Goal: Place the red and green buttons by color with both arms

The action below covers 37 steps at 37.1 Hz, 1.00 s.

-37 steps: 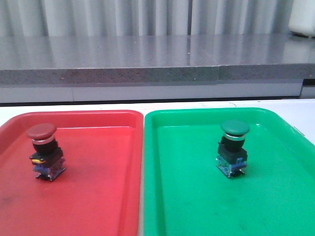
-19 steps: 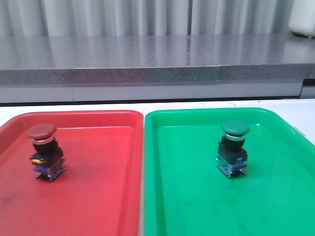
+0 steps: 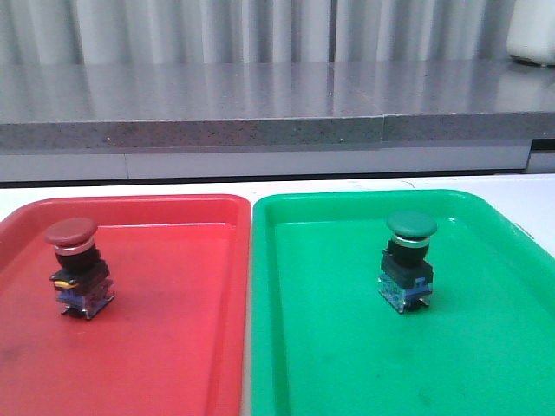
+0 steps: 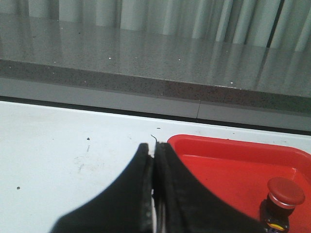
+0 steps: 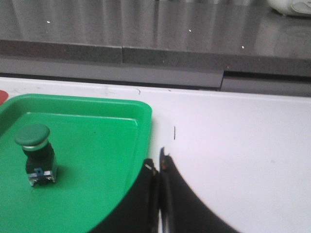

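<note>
Sorting looks finished: red mushroom-capped push-button [image 3: 76, 268] stands upright in the flat red plastic tray [image 3: 173, 347] at nine o'clock, green-capped push-button [image 3: 408, 261] upright in the flat green plastic tray [image 3: 347, 364] at three. Left fingers [image 4: 150, 160] and right fingers [image 5: 158, 167] are pressed together, empty, away from both buttons.

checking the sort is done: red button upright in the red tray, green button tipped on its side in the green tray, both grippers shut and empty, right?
One thing is off: the green button is not tipped over. The front view shows it upright, cap on top, in the green tray. The rest holds: red button upright in the red tray, left gripper and right gripper shut and empty.
</note>
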Motion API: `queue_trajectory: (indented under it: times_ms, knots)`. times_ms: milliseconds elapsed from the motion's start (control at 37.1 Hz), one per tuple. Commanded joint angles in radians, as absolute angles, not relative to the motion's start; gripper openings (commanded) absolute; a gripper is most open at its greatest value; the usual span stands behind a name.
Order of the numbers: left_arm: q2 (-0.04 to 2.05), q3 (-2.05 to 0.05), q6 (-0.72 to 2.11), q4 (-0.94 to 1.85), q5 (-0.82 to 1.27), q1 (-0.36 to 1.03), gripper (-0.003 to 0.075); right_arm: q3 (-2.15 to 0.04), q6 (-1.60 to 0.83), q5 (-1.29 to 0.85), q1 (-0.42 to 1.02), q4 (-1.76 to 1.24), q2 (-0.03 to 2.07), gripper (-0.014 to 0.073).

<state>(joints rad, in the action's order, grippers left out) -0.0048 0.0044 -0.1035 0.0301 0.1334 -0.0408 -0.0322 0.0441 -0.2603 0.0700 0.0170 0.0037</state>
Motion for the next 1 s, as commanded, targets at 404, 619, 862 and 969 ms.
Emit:
queue_trajectory:
  times_ms: [404,619,862,969]
  knots:
    - [-0.022,0.029,-0.102,0.041,0.043,-0.041,-0.002,0.021,0.032,-0.163,0.04,0.01,-0.027,-0.0109]
    - [-0.022,0.029,-0.102,0.041,0.043,-0.041,-0.002,0.022,0.032,-0.164,0.04,0.01,-0.027,-0.0109]
    - [-0.022,0.029,-0.102,0.041,0.043,-0.041,-0.002,0.022,0.032,-0.164,0.04,0.01,-0.027,-0.0109]
    - [-0.022,0.029,-0.102,0.041,0.043,-0.041,-0.002,0.022,0.032,-0.164,0.04,0.01,-0.027,-0.0109]
